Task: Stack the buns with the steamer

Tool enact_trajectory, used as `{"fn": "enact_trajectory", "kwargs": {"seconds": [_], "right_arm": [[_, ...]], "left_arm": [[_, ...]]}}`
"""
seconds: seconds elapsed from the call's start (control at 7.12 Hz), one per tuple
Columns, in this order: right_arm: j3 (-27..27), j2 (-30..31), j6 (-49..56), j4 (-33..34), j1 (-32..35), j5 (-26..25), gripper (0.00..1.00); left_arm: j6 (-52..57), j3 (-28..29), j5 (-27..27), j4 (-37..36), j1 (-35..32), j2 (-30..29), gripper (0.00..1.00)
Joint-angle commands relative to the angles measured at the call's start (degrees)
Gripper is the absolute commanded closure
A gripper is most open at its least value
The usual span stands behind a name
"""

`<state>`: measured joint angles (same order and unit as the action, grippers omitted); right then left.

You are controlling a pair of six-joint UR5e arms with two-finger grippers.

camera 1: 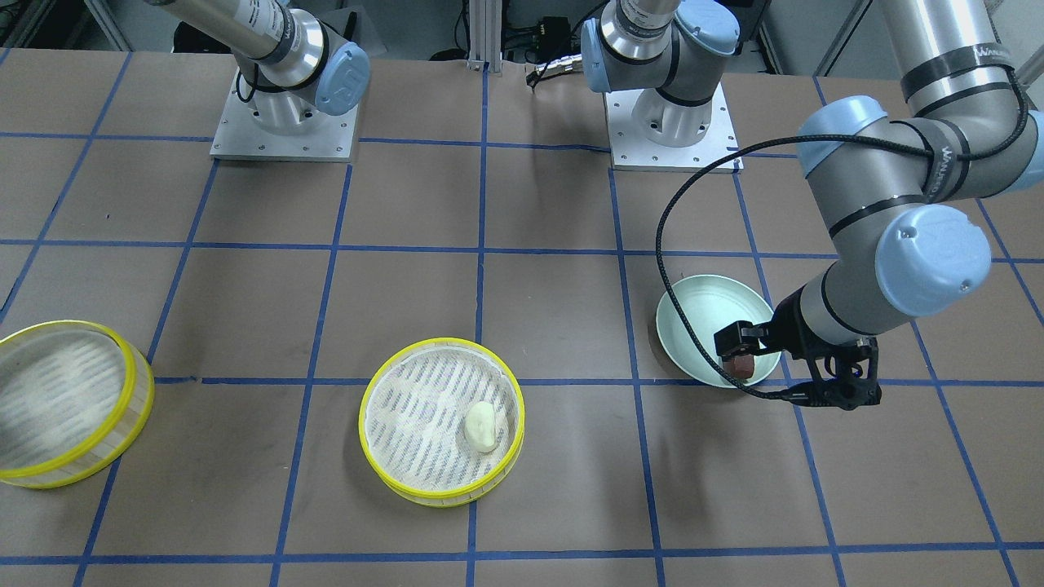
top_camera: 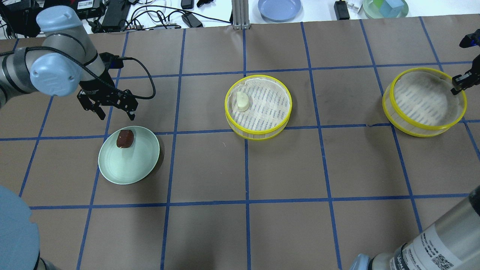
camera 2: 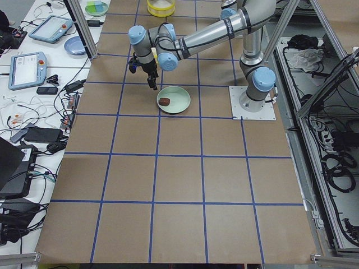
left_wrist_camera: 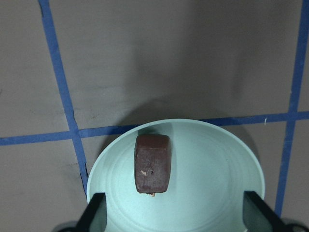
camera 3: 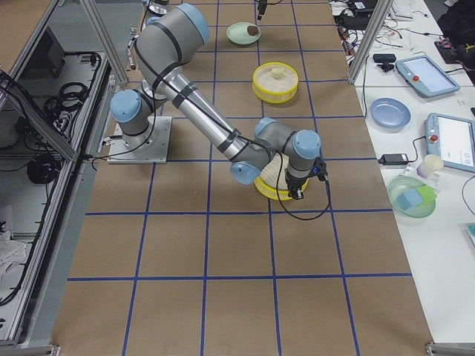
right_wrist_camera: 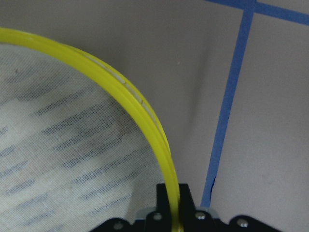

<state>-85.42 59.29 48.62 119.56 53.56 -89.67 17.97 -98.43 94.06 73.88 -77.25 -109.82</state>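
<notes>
A dark reddish-brown bun [top_camera: 125, 138] lies at the far side of a pale green plate [top_camera: 129, 167]. My left gripper [top_camera: 111, 109] hangs open just beyond and above the bun. In the left wrist view the bun [left_wrist_camera: 152, 163] lies ahead of the spread fingers [left_wrist_camera: 96, 212]. A cream-white bun [top_camera: 242, 101] lies in the middle yellow-rimmed steamer [top_camera: 258, 125]. My right gripper [top_camera: 460, 80] is shut on the rim of a second, empty steamer [top_camera: 423, 112] at the right. The right wrist view shows the fingers [right_wrist_camera: 186, 200] pinching its yellow rim [right_wrist_camera: 140, 116].
The two arm bases [camera 1: 284, 122] [camera 1: 673, 130] stand at the robot's edge of the table. A blue plate [top_camera: 279, 8] and a green container [top_camera: 384, 7] sit on the bench beyond the table. The left arm's black cable [camera 1: 677, 269] loops beside its gripper.
</notes>
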Motion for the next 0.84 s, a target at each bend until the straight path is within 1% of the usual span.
{"fn": "enact_trajectory", "kwargs": {"seconds": [0.0,0.14,0.28,0.56,0.7], "right_arm": [[-0.35,4.5,-9.0,-4.06,3.81,-0.07,1.0],[-0.53,6.26,-16.82,-4.51,9.4,-0.67,1.0],[-0.53,7.76,-23.16,-6.16,14.42,-4.07,1.0],[-0.62,11.18,-37.38,-10.55,22.25,-3.67,1.0],[-0.53,11.72,-43.12,-10.31,27.94,-4.02,1.0]], "left_arm": [[2.77,-4.48,0.25,-4.79,0.43,-1.87,0.0],[2.86,-4.67,0.16,-4.79,0.43,-3.19,0.0],[3.47,-4.32,0.33,-4.97,0.52,-4.16,0.0],[5.31,-3.97,0.34,-6.11,1.57,-5.31,0.0],[5.32,-3.79,0.34,-6.29,1.57,-5.49,0.23]]}}
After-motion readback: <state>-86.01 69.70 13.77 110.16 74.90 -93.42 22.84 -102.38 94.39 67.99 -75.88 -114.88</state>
